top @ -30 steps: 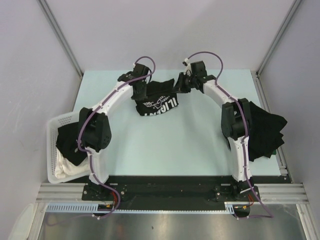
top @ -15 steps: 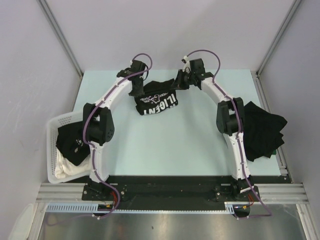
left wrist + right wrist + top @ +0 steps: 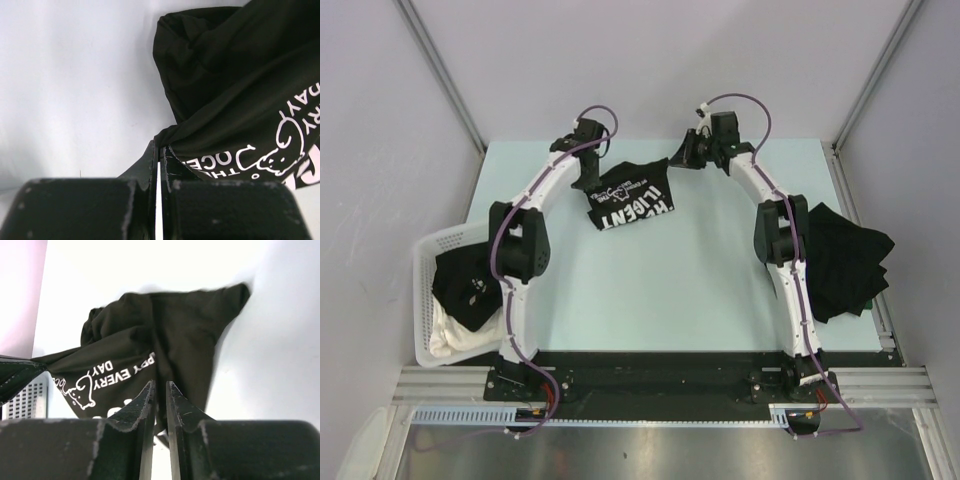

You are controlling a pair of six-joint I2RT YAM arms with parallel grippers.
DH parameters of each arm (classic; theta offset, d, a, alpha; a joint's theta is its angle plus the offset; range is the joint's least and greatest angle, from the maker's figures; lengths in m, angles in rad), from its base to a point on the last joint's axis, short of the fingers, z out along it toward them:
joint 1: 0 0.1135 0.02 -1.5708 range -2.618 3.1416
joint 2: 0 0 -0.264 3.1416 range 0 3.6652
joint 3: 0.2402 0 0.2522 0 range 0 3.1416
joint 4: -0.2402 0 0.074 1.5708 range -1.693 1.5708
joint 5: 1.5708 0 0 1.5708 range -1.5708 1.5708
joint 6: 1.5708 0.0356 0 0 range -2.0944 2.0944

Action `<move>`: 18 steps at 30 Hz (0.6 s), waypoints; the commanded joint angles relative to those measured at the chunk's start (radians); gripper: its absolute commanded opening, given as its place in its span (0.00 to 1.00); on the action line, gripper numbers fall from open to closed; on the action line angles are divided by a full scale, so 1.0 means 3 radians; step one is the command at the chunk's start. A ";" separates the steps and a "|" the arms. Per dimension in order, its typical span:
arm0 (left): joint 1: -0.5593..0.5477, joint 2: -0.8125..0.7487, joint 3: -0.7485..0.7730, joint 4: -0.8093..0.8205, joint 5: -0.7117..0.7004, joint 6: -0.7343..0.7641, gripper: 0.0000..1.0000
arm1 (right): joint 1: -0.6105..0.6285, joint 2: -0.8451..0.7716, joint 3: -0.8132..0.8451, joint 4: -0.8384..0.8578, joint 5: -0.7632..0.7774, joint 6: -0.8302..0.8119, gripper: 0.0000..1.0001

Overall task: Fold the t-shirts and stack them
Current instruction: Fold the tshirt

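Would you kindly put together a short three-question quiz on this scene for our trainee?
1. True or false: the white basket at the table's left edge holds a black garment.
2. The printed t-shirt lies: A) in the basket; B) at the table's far middle; C) at the near edge.
3. What lies heaped at the table's right edge?
Key: 1 true; 2 B; 3 black t-shirts.

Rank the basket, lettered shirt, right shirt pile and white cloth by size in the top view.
1. Basket
2. Shirt pile, close behind, partly hidden
3. Lettered shirt
4. White cloth, mostly covered
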 commanded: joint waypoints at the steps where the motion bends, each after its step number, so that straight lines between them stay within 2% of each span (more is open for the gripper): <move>1: 0.0072 0.0117 0.0271 0.0148 -0.0041 0.0114 0.00 | 0.0008 0.0119 0.0270 0.0214 -0.0042 0.0083 0.20; 13: 0.0072 0.0403 0.0511 0.0301 0.0205 0.0078 0.00 | 0.0069 0.0114 0.0260 0.0184 -0.0073 0.0083 0.21; 16: 0.0067 0.0460 0.0557 0.0337 0.0195 0.0068 0.00 | 0.0085 0.0114 0.0260 0.0168 -0.0073 0.0053 0.26; 18: 0.0067 0.0501 0.0573 0.0348 0.0185 0.0068 0.00 | 0.0095 0.0109 0.0255 0.0143 -0.0028 0.0012 0.39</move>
